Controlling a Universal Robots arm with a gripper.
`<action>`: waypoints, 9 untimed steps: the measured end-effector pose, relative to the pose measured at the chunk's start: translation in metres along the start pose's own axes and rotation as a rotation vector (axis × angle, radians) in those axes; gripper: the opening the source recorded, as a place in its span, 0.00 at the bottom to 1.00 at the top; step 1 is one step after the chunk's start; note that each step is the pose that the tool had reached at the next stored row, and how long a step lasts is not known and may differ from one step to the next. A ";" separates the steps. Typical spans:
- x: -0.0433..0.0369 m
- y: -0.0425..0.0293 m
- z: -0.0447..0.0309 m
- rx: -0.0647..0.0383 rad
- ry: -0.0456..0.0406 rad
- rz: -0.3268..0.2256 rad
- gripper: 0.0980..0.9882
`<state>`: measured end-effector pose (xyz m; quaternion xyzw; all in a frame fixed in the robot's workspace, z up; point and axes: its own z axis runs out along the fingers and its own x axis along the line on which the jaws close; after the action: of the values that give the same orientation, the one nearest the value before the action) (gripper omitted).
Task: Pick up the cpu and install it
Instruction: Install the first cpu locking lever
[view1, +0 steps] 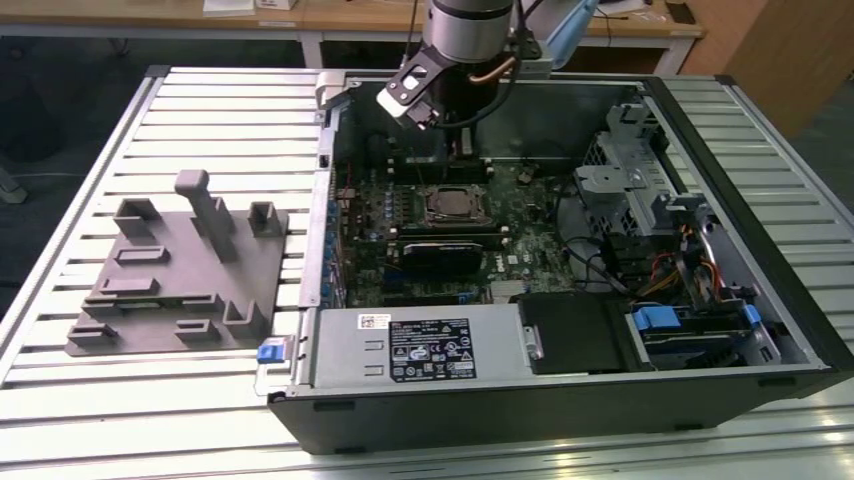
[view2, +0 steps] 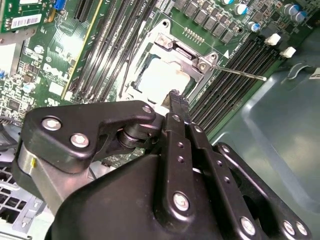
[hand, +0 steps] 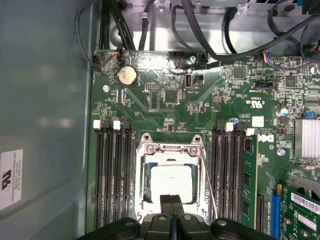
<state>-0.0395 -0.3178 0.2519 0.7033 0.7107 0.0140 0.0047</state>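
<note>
The cpu (hand: 171, 184) lies flat in the socket (hand: 170, 178) on the green board (hand: 165, 95) inside the open computer case (view1: 747, 200) on the bench (view1: 200, 120), seated within its metal frame. Our tool (hand: 172, 199) hangs just above its edge with fingers pressed together, gripping nothing, so we judge the chip already placed.

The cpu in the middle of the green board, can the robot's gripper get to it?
Probably yes. The cpu lies bare inside its metal frame, nothing covering it, and the gripper hangs right above it, fingers together.
</note>
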 end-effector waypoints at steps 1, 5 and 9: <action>0.0000 0.0000 -0.0012 0.000 0.0000 0.000 0.01; 0.0001 0.0002 -0.0066 0.000 0.0001 0.000 0.01; 0.0002 0.0004 -0.0135 0.000 0.0001 0.000 0.01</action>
<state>-0.0395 -0.3178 0.2654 0.7033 0.7107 0.0141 0.0047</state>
